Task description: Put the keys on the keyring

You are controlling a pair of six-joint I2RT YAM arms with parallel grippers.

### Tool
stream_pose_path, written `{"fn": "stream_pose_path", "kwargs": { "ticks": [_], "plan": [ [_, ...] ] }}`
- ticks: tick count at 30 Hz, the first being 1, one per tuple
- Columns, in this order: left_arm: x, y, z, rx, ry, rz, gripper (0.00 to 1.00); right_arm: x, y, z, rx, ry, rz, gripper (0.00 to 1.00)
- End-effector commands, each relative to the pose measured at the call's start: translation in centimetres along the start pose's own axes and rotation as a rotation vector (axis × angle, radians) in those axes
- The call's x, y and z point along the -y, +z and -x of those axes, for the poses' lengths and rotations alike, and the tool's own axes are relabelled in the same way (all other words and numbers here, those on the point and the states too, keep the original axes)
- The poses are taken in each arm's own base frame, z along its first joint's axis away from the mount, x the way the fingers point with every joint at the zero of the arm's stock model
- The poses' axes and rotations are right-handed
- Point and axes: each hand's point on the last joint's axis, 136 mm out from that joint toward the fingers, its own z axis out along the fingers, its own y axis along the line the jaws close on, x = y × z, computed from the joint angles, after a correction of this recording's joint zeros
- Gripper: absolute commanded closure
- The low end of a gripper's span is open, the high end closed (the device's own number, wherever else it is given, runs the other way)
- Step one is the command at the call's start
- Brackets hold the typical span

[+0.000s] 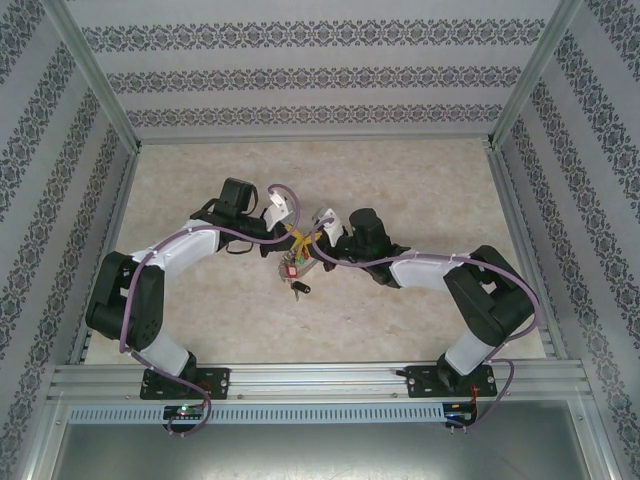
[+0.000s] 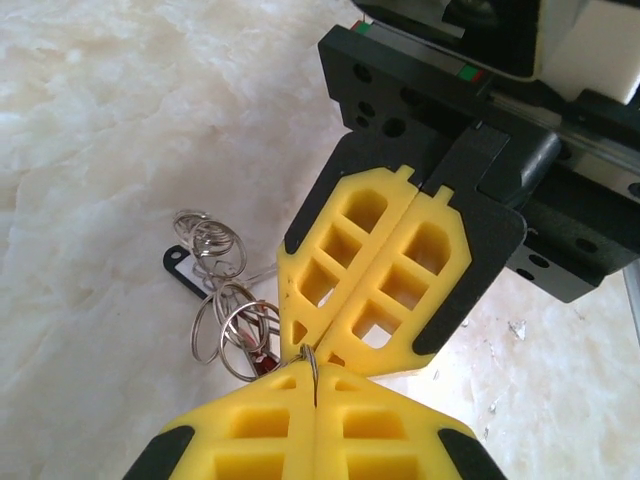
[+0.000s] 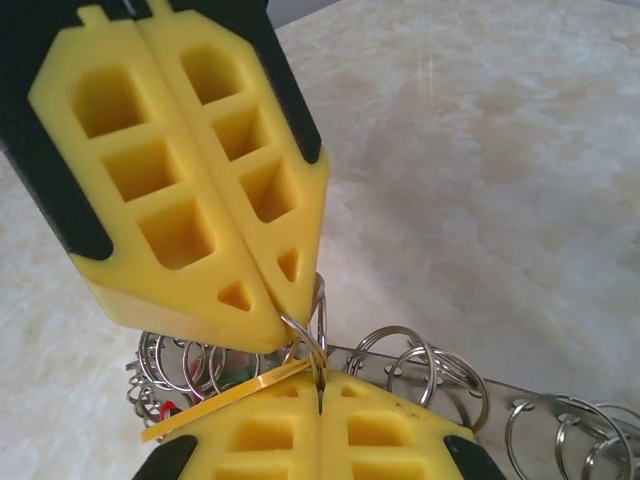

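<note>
Currently the two arms meet tip to tip over the middle of the pale, marbled table (image 1: 420,190). Left gripper (image 2: 315,382), yellow lattice-moulded fingers on black backing: fingers pressed together and clamped on the thin silver-grey wire keyring (image 2: 311,360), a short arc of which stands up out of the seam between them. Right gripper (image 3: 320,388), same build: fingers likewise flat against each other, with the same wire running down into their seam, so it too is clamped on the keyring. Each wrist view shows the opposite gripper's pointed tips bearing on the wire from above, touching or just beside it. The rest of the loop is hidden behind the fingers. The small silver metal keys (image 1: 293,268) sit in a bunch directly beneath the meeting point, on the side nearer the arm bases. Within the bunch, several small silver split rings (image 2: 232,325) overlap. A red plastic tag (image 2: 262,360) lies among them, a black tag (image 2: 178,265) sits at the outer edge, and a thin yellow tag (image 3: 222,398), seen edge-on, lies just beside the right fingers. A flat silver strip, carrying several split rings, extends to the right of that gripper. Whether the bunch hangs from the loop or rests on the table cannot be determined.
</note>
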Motion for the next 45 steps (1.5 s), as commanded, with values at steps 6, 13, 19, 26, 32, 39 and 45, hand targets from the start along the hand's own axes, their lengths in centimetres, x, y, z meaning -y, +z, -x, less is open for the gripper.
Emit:
{"fn": "stream_pose_path", "kwargs": {
  "ticks": [6, 13, 19, 26, 32, 39, 45],
  "plan": [
    [2.3, -0.5, -1.7, -0.053, -0.04, -0.058, 0.84, 1.6, 0.6, 3.8, 0.103, -0.074, -0.096, 1.0],
    [3.4, -1.3, -1.0, -0.043, -0.084, -0.086, 0.59, 1.5, 1.4, 2.7, 0.088, -0.179, -0.096, 1.0],
    [3.6, -3.7, 0.4, -0.024, -0.063, -0.012, 0.57, 0.7, 1.1, 1.6, 0.078, -0.286, -0.061, 1.0],
    [1.6, -8.2, 3.6, 0.105, 0.029, 0.172, 0.47, -0.4, 0.8, 0.8, 0.086, -0.381, -0.012, 1.0],
    [-1.3, -7.0, 3.5, 0.094, 0.046, 0.2, 0.5, -0.8, 0.8, 0.9, 0.104, -0.428, 0.009, 1.0],
    [-5.0, -3.6, 2.4, 0.032, 0.034, 0.159, 0.54, -1.0, 1.0, 0.9, 0.104, -0.472, 0.005, 1.0],
    [-5.0, -2.3, 1.3, 0.005, -0.058, 0.094, 0.68, -0.7, 1.3, 1.2, 0.112, -0.47, -0.013, 1.0]
  ]
}}
